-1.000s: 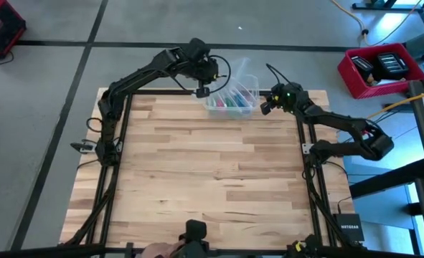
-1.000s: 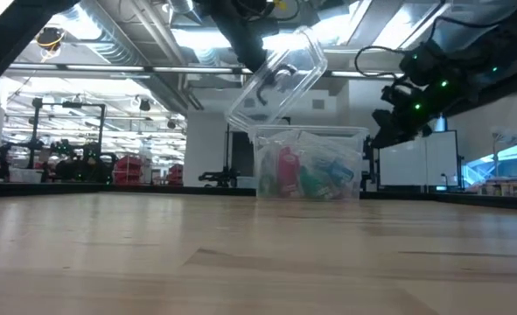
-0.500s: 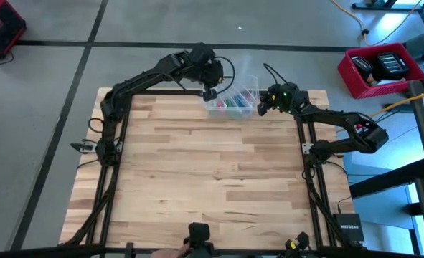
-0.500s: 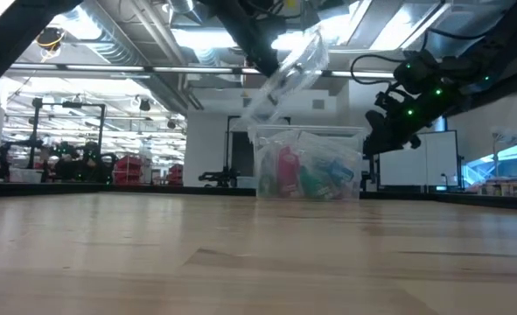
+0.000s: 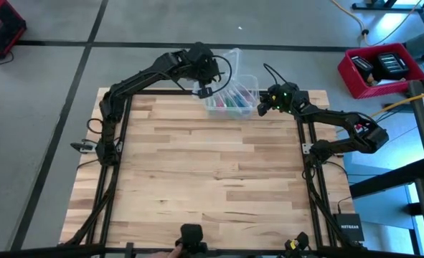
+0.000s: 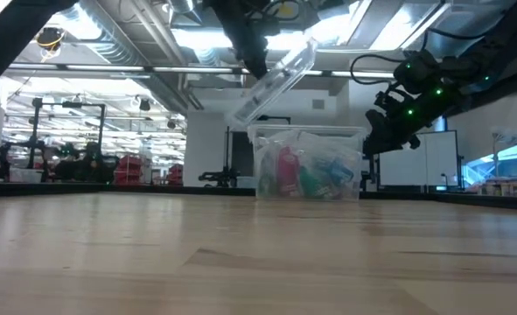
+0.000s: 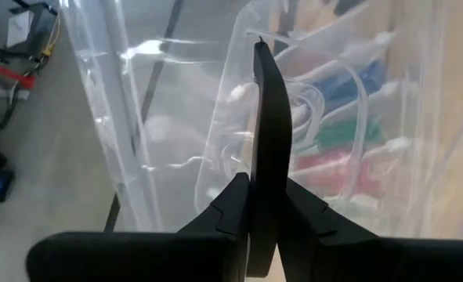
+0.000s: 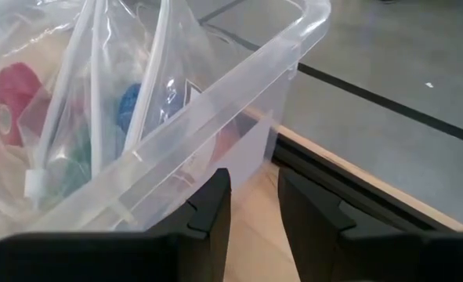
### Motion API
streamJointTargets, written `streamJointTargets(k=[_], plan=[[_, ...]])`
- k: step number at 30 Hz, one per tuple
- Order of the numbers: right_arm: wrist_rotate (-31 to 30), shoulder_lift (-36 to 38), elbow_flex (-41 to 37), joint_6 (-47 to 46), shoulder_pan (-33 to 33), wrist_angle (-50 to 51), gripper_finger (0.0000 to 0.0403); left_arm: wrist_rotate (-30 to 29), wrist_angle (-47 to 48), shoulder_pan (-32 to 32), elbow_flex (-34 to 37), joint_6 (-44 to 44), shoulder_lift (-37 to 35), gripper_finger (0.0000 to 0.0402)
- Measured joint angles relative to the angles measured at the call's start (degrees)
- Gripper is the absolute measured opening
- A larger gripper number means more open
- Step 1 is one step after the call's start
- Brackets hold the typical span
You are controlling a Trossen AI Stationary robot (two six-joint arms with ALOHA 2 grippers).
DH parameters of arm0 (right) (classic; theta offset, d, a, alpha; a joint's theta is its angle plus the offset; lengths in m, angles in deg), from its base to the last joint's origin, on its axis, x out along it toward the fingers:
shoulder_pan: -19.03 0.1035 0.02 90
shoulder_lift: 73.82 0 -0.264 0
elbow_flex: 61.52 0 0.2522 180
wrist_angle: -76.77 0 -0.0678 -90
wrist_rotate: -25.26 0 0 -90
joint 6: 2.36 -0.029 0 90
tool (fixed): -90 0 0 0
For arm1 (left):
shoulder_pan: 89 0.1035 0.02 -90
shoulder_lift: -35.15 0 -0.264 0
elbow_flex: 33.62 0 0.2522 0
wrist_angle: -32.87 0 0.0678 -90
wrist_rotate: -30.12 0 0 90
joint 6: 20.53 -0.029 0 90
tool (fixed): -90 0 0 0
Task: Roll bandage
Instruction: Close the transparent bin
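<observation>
A clear plastic box [image 5: 232,100] stands at the table's far edge, full of clear bags with coloured rolls. One of them is a blue roll [image 8: 129,103], the bandage, also seen in the left wrist view [image 7: 349,82]. The box's clear lid [image 6: 277,80] is raised and tilted above it, with my left gripper [image 6: 256,63] shut on it. My right gripper [image 8: 253,184] is open at the box's right end [image 6: 363,149]. Its fingertips are close to the end wall [image 8: 255,149]; I cannot tell whether they touch it. My left gripper pinches the lid's edge [image 7: 237,94] between its two shut fingers, which slant down from the table's left and far side. The lid is held above the box, steeply tilted. Its low end [image 6: 238,118] is just over the box's left rim, its high end [image 6: 309,45] up.
The wooden table [image 5: 212,179] stretches bare from the box to the near edge. A red crate [image 5: 380,68] stands on the floor beyond the right arm. A black frame rail [image 8: 349,184] runs along the table's far edge behind the box.
My left gripper has rolled and swung the lid, which showed its broad face a second ago and now stands more edge-on and farther back over the box. My right gripper has tipped down slightly at the box's right end.
</observation>
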Motion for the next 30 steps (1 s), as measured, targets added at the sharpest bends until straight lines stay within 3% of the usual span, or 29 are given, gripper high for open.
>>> streamJointTargets(k=[12, 30], plan=[[1.2, 0.0, 0.0, 0.0, 0.0, -0.3, 0.0110, 4.9, -7.8, -1.4, 6.0, 2.7, 0.2, 0.0038], [4.5, 0.0, 0.0, 0.0, 0.0, -0.5, 0.0110, 8.7, -16.5, -2.2, 6.9, 5.3, 4.7, 0.0038]])
